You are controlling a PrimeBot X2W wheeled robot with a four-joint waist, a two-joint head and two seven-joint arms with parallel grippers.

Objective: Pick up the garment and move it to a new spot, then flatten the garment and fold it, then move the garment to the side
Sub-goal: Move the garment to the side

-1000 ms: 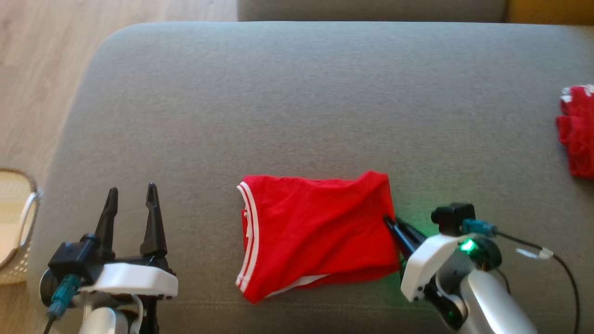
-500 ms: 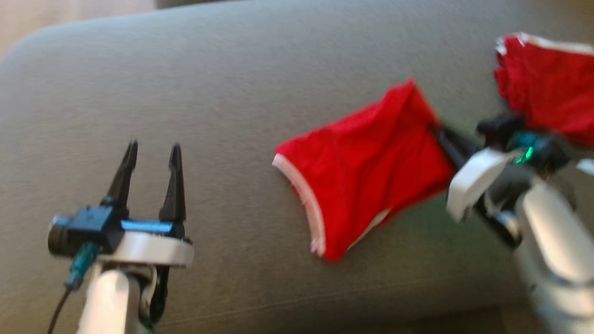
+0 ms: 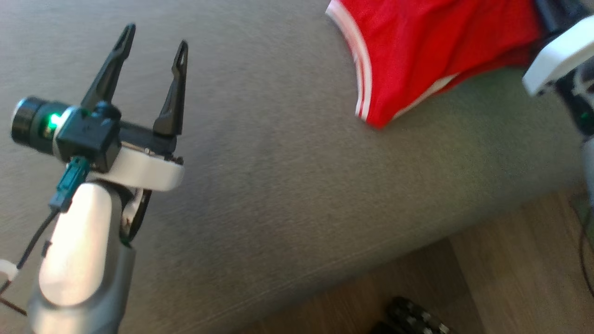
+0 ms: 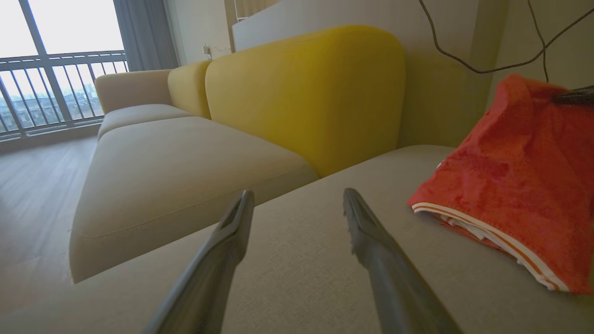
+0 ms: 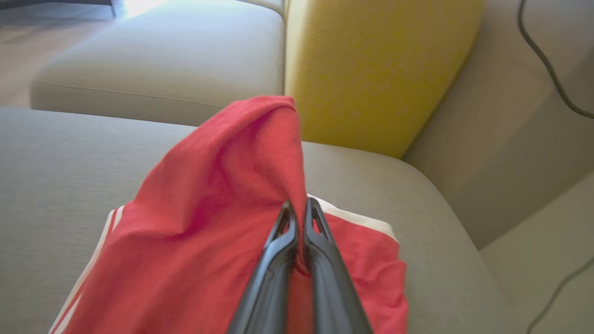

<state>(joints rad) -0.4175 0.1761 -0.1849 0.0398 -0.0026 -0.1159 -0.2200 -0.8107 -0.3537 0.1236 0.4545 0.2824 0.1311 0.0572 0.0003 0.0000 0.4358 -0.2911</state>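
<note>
- Two grippers: my right gripper [image 5: 298,206] is pinched shut on one edge of the garment [image 5: 209,208].
- My left gripper [image 3: 155,37] gapes empty, well left of the garment.

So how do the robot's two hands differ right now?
The left hand stands wide open; the right hand is squeezed shut. The left hand holds nothing, while the right hand pinches a fold of the red garment. The left hand hangs over bare grey cushion; the right hand holds the cloth's edge up off it. Both have two long dark fingers.
</note>
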